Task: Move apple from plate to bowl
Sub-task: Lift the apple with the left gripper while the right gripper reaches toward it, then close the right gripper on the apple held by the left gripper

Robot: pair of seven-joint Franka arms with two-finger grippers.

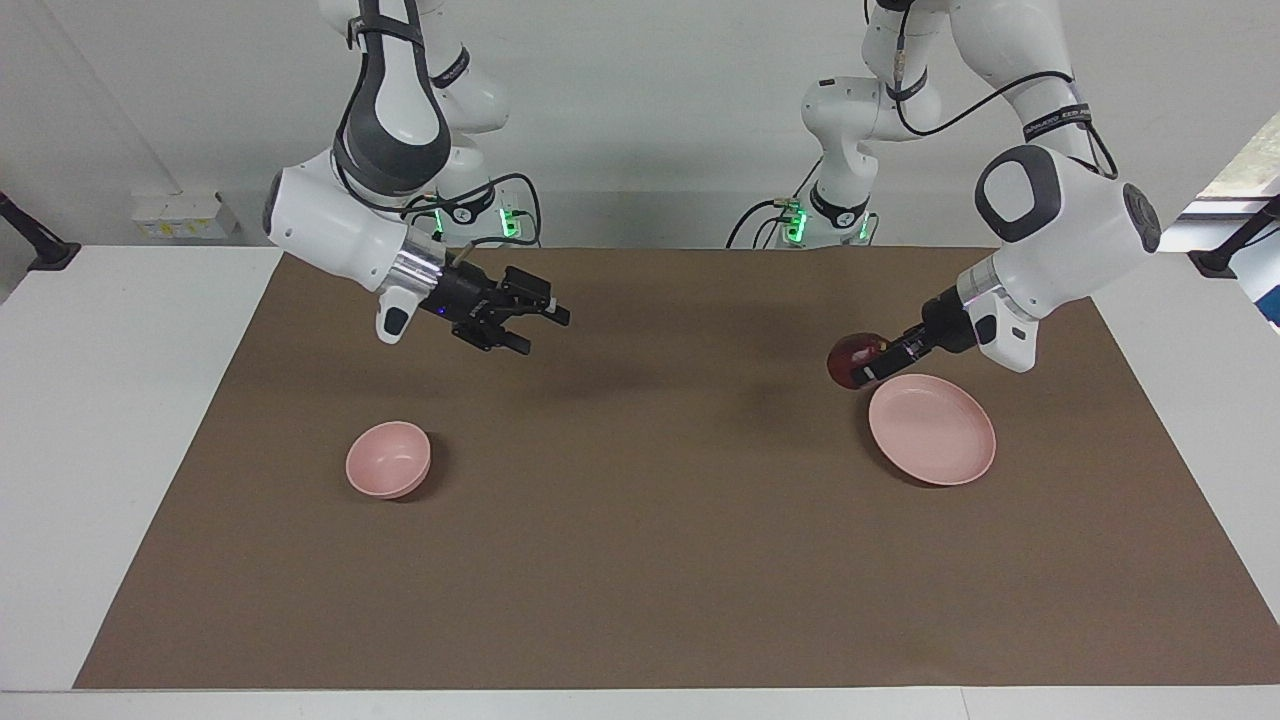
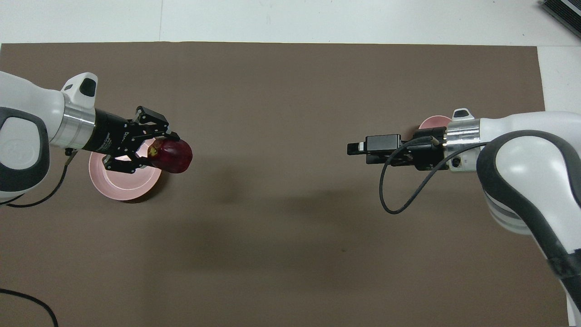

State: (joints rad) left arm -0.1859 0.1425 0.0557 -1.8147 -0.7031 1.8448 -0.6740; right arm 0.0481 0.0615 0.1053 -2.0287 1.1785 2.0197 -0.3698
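Facing view: left tool (image 1: 868,365) up in the air, pinching the dark red apple (image 1: 850,362) just over the plate's rim on the side toward the middle of the counter (image 1: 60,420). Pale pink plate (image 1: 933,429) bare, lying on the brown mat (image 1: 640,560) toward the left arm's end. Small pink bowl (image 1: 388,459) well apart, toward the right arm's end, still without fruit. Right tool (image 1: 535,318) raised over the mat, fingers spread wide, holding nothing, pointed toward the middle. Overhead view: left tool (image 2: 156,150) slanted steeply downward, apple (image 2: 172,156) held out at its tip, plate (image 2: 123,185) partly covered below it. Right tool (image 2: 358,148) aimed straight at the left one, its wrist hiding most of the bowl (image 2: 433,121). Judged progress: pick-up done, carry across the mat and drop into the bowl still ahead, perhaps by a hand-over. Nothing on the mat between the two dishes; only the right arm itself over the bowl.
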